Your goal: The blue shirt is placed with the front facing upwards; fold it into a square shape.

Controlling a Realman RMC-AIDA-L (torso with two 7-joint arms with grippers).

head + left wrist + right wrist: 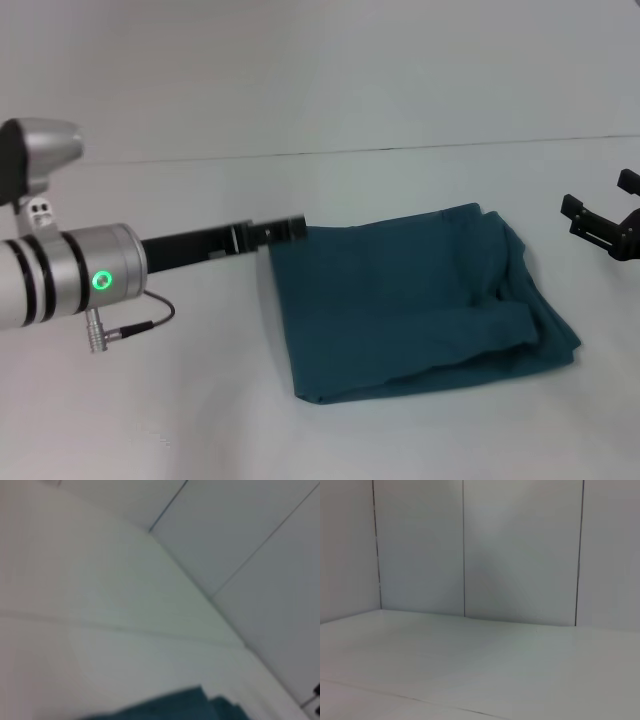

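Blue shirt (410, 300) folded, roughly square, lying flat

The blue shirt (410, 300) is plain dark teal; the table (150, 420) white; the left pincer (285, 230) black.

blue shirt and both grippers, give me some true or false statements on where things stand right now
1. The blue shirt lies folded into a rough square on the white table. True.
2. The left gripper is at the shirt's far left corner. True.
3. The right gripper is pressing down on the shirt. False: it is off to the shirt's right, apart from it.
4. The chest lettering faces up. False: only plain blue fabric shows.
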